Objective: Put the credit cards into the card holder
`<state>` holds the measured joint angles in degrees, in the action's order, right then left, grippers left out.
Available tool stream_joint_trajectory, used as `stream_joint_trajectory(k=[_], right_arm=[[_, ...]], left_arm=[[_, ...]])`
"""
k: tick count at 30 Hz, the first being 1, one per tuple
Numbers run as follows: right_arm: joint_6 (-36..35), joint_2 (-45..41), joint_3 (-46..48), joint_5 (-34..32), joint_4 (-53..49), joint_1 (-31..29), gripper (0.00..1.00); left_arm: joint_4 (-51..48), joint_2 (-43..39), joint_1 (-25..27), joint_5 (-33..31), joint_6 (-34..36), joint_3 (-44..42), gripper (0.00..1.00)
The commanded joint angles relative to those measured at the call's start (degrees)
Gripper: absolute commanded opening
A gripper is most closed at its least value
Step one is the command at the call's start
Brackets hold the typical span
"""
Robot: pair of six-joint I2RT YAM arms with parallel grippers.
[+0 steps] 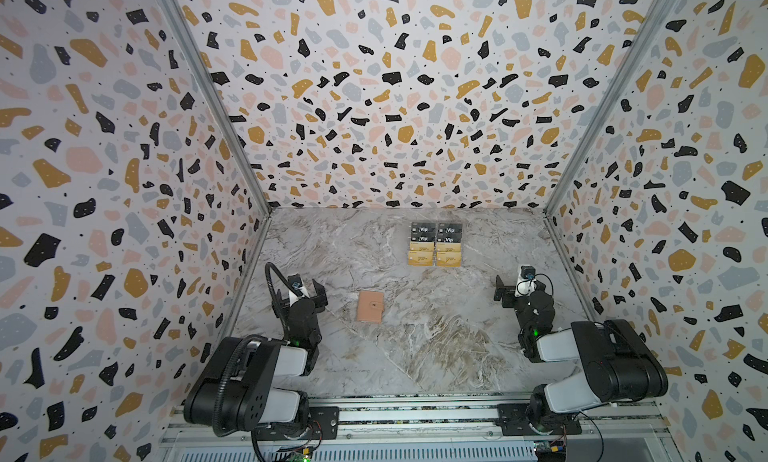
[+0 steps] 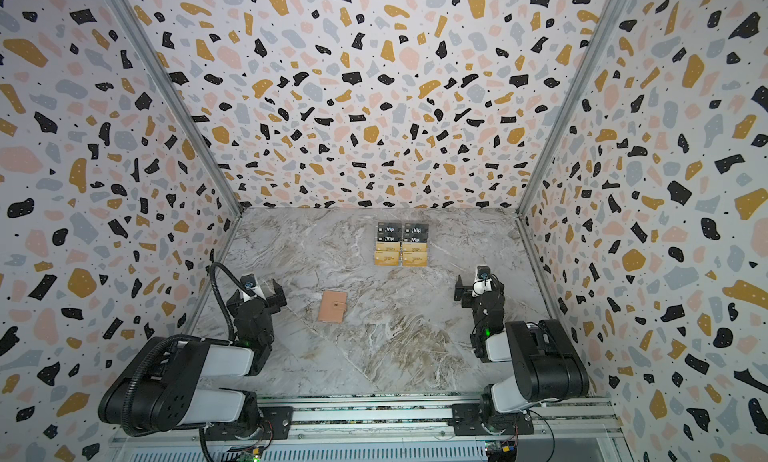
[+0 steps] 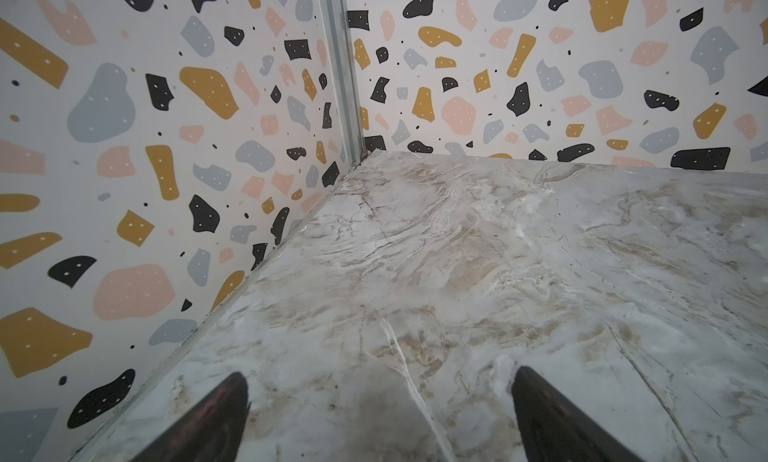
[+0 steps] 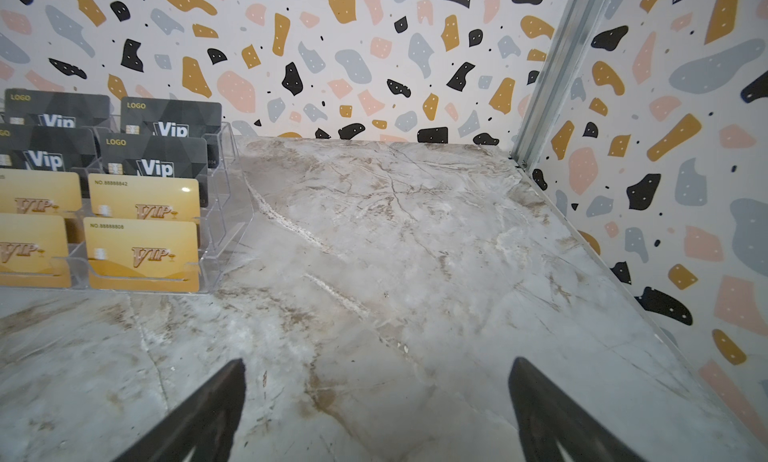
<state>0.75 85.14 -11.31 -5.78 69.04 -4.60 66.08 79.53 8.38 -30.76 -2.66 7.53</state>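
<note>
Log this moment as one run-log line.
left gripper: open, empty | right gripper: open, empty | credit cards: in clear rack | card holder: closed, on table

Smooth marble-look table (image 1: 415, 347) with a soft sheen, glossy plastic credit cards (image 4: 143, 248) in black and gold, clear shiny plastic stand (image 4: 232, 177), matt leather-like card holder (image 1: 370, 307), matt printed walls (image 1: 395, 86), dull brushed metal corner post (image 3: 340, 65), ribbed black plastic cable hose (image 1: 219, 401)

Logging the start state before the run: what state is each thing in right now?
card holder: closed, lying flat.
credit cards: standing in the clear rack, black rows behind gold.
clear rack: upright, visible slots filled.
left gripper: open, empty.
right gripper: open, empty.
</note>
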Motion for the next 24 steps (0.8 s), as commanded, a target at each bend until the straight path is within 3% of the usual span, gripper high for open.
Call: stream_joint_trajectory(k=[1, 10, 12, 14, 17, 20, 21, 24], right_arm=[[-0.1, -0.2, -0.9, 0.1, 1.0, 0.1, 0.99], [-0.2, -0.5, -0.6, 0.4, 1.3, 0.3, 0.99], [-0.1, -2.1, -1.8, -0.3, -1.3, 0.2, 0.99], [0.0, -6.6, -4.3, -0.8, -9.6, 0.2, 1.0], [0.3, -12.6, -5.0, -2.8, -14.6, -0.4, 0.99], [3.3, -16.5, -8.9, -2.9, -23.4, -1.4, 0.94], [4.5, -17.2, -11.5, -2.6, -28.4, -2.2, 0.91], [5.5, -17.5, -19.0, -2.5, -41.1, -6.9, 0.87]], left_arm=[[3.5, 0.3, 0.1, -0.8, -0.6, 1.3, 1.0], [3.6, 0.2, -0.2, -0.5, -0.7, 1.2, 1.0], [4.5, -1.1, 0.4, -6.3, -1.4, 1.3, 1.0], [-15.5, -8.0, 0.3, -10.2, -4.8, 7.8, 1.0], [-25.5, -12.0, -0.3, -11.0, -3.6, 12.6, 1.0], [-39.9, -14.1, -0.3, -12.4, -10.6, 18.7, 1.0], [-45.3, -14.4, -0.3, -11.5, -13.7, 21.0, 1.0], [-58.0, -14.3, -0.3, -1.9, -18.7, 26.2, 0.88]])
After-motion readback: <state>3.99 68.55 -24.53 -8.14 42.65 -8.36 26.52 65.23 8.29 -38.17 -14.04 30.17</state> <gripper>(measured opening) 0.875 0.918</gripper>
